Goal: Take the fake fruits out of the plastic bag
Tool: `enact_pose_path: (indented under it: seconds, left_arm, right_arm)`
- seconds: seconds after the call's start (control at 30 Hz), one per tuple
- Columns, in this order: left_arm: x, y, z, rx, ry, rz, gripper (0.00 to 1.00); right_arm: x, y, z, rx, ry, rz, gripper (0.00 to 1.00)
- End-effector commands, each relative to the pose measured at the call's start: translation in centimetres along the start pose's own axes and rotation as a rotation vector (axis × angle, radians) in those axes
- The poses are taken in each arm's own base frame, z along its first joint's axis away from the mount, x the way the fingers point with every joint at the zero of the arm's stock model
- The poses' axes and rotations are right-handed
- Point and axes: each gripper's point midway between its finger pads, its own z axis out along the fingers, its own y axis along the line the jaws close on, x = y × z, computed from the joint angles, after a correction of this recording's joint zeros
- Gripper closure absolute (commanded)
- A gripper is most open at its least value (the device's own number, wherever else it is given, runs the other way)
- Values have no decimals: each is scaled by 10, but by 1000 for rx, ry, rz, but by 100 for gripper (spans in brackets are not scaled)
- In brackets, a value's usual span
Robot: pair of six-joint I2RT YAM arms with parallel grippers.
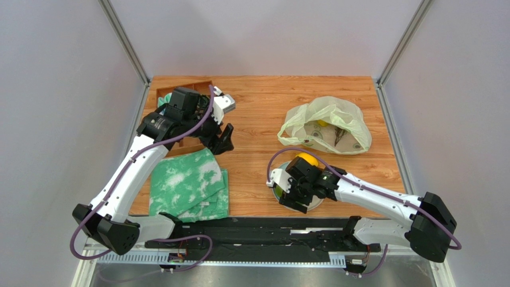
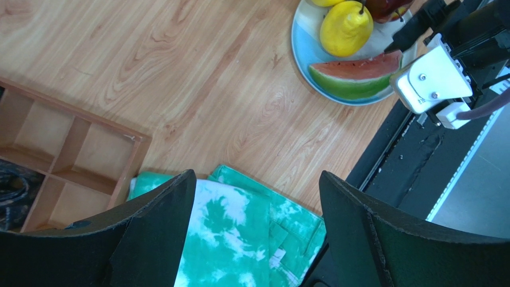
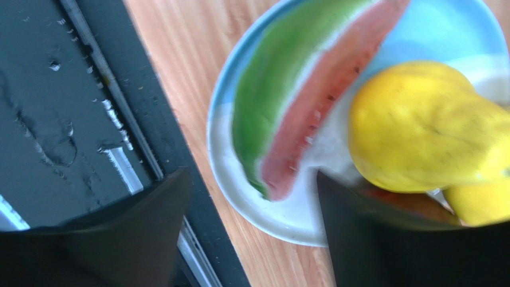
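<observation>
Right gripper (image 3: 251, 176): jaws apart, holding nothing; it hung low over the plate (image 3: 455, 24), lower centre of the top view.

Watermelon slice (image 3: 299, 89) lay flat on the plate below the gap, untouched as far as I could tell; long axis diagonal in the right wrist view, lower left to upper right; green rind toward the plate rim, red flesh toward the pear (image 3: 419, 125). Pear touched or nearly touched the slice; lemon (image 3: 479, 206) and plum (image 3: 413, 203) were packed in behind it.

Plastic bag (image 1: 326, 124) was upper right in the top view, slumped flat, long axis roughly left-right, a handle loop apparently at its left end; a yellow fruit (image 1: 322, 123) and something brown (image 1: 340, 136) showed through it, so the job looked part done.

Left gripper (image 2: 257, 176): wide open, empty, upper left of the top view above the cloth (image 1: 188, 182), beside the wooden tray (image 2: 60, 155); well apart from the bag.

Risks, my read:
- plate crowded; a finger could clip the pear on lift-off and roll fruit off the rim
- bag thin and unheld; a one-arm reach could pinch film with the fruit and drag the whole bag
</observation>
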Motion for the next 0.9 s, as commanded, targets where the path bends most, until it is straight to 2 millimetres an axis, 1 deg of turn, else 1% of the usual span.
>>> enact_pose_path:
  seconds: [0.0,0.03,0.1,0.13,0.17,0.2,0.23,0.27,0.33,0.37,0.4,0.43,0.47,0.5,0.53,0.57,0.6,0.63,0.67,0.7,0.73,0.77,0.8,0.83,0.87]
  left_arm:
    - [-7,-8,-6,30,-56,24,16]
    - [-7,-9,-7,35,-57,22,16]
    - [-6,-10,-6,41,-58,19,16]
    - [-7,-12,-5,52,-61,17,16]
    - [-9,-12,-5,54,-68,19,16]
    - [-10,-13,-4,58,-72,9,17]
    - [-13,-13,-3,64,-81,7,17]
    - [-14,-13,-2,68,-85,6,17]
    - [-19,-12,1,74,-93,1,17]
    - [-20,-11,2,73,-94,0,17]
    - [-28,-9,-1,62,-111,-4,1]
    - [-34,0,-1,13,-125,-6,1]
    - [-39,2,-3,2,-141,1,1]
    - [-49,2,-8,-3,-170,38,1]
    - [-61,0,-12,7,-217,72,1]
    - [-70,-3,-15,15,-249,97,1]
    - [-79,-9,-19,45,-282,122,1]
    - [-88,-13,-19,64,-305,141,1]
    - [-100,-17,-24,76,-330,156,1]
    - [-103,-14,-13,91,-312,147,1]
    - [-107,-20,-7,115,-300,153,1]
    - [-121,-23,-10,119,-319,160,1]
    - [-122,-20,7,137,-286,137,1]
    - [-124,-28,16,169,-268,134,1]
    - [-131,-31,19,182,-272,130,1]
  right_arm:
    - [-15,13,-2,-80,-36,-29,13]
    - [-15,17,-5,-103,-29,-30,12]
    - [-30,14,-18,-104,-53,-40,11]
    - [-28,16,-24,-115,-36,-40,11]
    - [-46,10,-39,-97,-77,-47,11]
    - [-53,9,-48,-93,-84,-55,11]
    - [-48,10,-58,-101,-47,-56,11]
    - [-68,2,-77,-71,-97,-70,12]
    - [-73,-9,-99,-6,-105,-75,15]
    - [-85,-20,-118,33,-155,-61,15]
    - [-90,-26,-132,61,-195,-50,16]
    - [-91,-30,-142,75,-217,-44,18]
    - [-91,-40,-152,110,-243,-13,18]
    - [-98,-49,-169,152,-292,14,18]
    - [-102,-61,-181,197,-337,55,18]
    - [-95,-83,-191,253,-359,185,18]
    - [-96,-99,-202,295,-404,254,18]
    - [-94,-110,-206,307,-429,319,18]
    - [-81,-131,-210,359,-437,432,18]
    - [-77,-144,-208,395,-442,460,18]
    - [-66,-160,-207,467,-410,496,18]
    - [-57,-173,-206,524,-386,508,17]
    - [-55,-186,-207,579,-384,505,16]
    - [-47,-195,-206,617,-360,511,15]
    - [-36,-207,-207,666,-335,529,15]
